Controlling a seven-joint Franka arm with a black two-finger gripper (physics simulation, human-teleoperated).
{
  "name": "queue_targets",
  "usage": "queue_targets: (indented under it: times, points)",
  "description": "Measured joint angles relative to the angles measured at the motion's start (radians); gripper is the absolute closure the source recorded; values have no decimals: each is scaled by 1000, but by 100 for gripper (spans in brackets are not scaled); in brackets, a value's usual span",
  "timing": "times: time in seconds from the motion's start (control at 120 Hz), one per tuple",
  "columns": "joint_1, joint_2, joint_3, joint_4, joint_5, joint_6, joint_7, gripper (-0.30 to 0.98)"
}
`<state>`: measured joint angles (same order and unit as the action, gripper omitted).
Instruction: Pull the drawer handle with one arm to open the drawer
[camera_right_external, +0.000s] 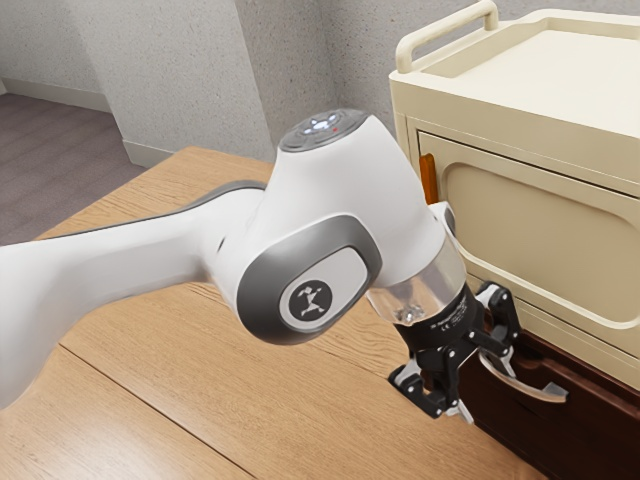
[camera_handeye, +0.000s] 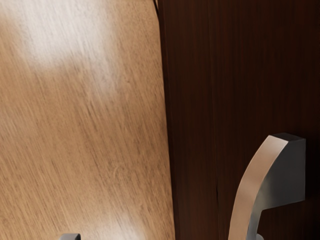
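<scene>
At the curved silver metal handle, the black two-finger gripper, spread wide and gripping nothing, seems positioned to close before pulling the dark-brown wooden drawer.

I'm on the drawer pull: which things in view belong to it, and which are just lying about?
Part of the job:
- gripper, open at the handle
- curved metal handle
- dark brown drawer front

Not part of it:
- cream cabinet above the dark front
- orange strip at the cabinet's edge
- wooden table
</scene>
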<state>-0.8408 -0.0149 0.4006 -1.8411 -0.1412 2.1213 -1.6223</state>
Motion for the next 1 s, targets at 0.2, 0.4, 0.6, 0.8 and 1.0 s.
queue_targets:
  times: [0.2,0.4,0.6,0.8,1.0]
  points:
    - [-1,-2,-1,-12,-1,9,-1,41]
    - [-3,-17,-4,-25,0,14,-1,55]
    - [-18,-72,1,-76,5,16,0,60]
    - [-27,-117,2,-129,9,15,-1,61]
    - [-32,-163,4,-172,13,15,-2,62]
